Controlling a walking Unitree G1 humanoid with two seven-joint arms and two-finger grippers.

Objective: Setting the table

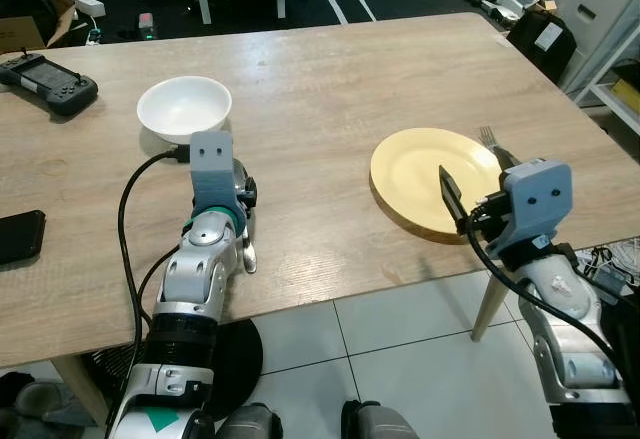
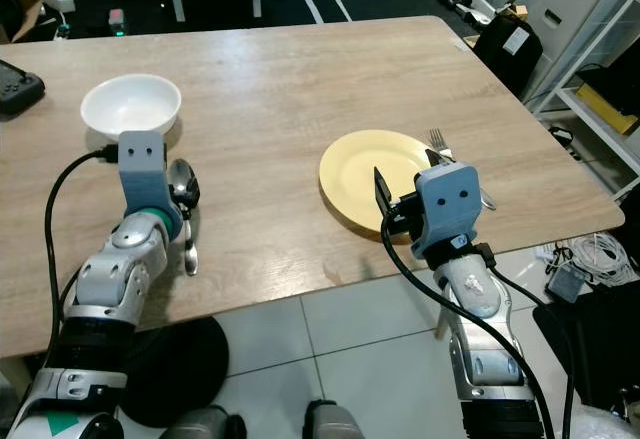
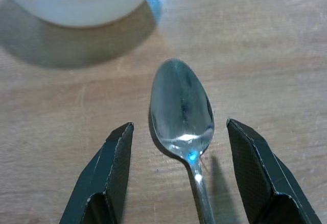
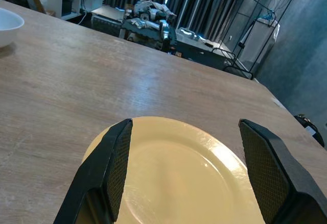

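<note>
Your left gripper (image 3: 179, 178) stands wide open, empty, straddling the spoon (image 3: 182, 112), which lies flat on the wood table (image 1: 330, 109) at 6 o'clock of the white bowl (image 1: 184, 107). The spoon looks light, stiff and slick: pinch its thin neck. Your right gripper (image 4: 186, 178), open and empty, hovers over the glossy yellow plate (image 4: 179, 168); a fork (image 2: 436, 141) lies at its 2 o'clock.

Pale matt wood-grain bench (image 1: 330, 89); polished metal spoon (image 3: 182, 110) — mirror-bright; glossy white bowl (image 1: 184, 107); smooth yellow plate (image 1: 430, 174) — faint sheen.
</note>
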